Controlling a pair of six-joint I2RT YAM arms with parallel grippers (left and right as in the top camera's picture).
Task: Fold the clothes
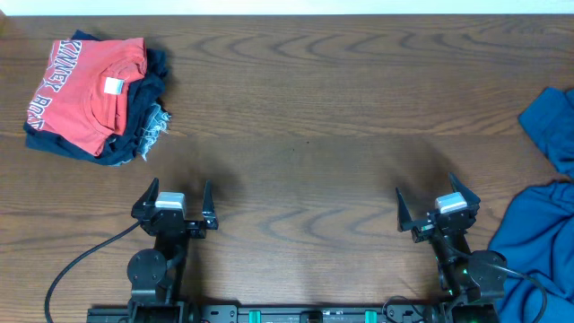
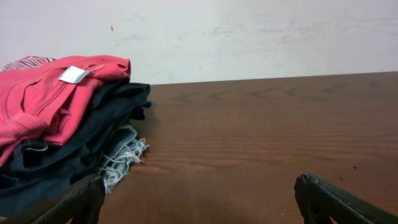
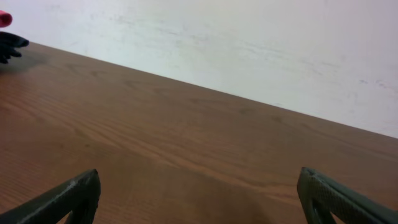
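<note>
At the near edge of the counter (image 1: 314, 108), the left end effector (image 1: 178, 190) and the right end effector (image 1: 429, 188) both stand released, jaws spread wide, holding nothing; judged a ready stance ahead of a first grasp. The blue garment (image 1: 538, 247) lies crumpled and unfolded at the right edge, partly out of view, beside the right arm. A red T-shirt (image 1: 90, 90) sits folded atop a frayed denim piece (image 1: 154, 127) at the far left corner, probably set aside. Surface: dark wood grain. A pale wall (image 2: 249, 37) stands behind.
</note>
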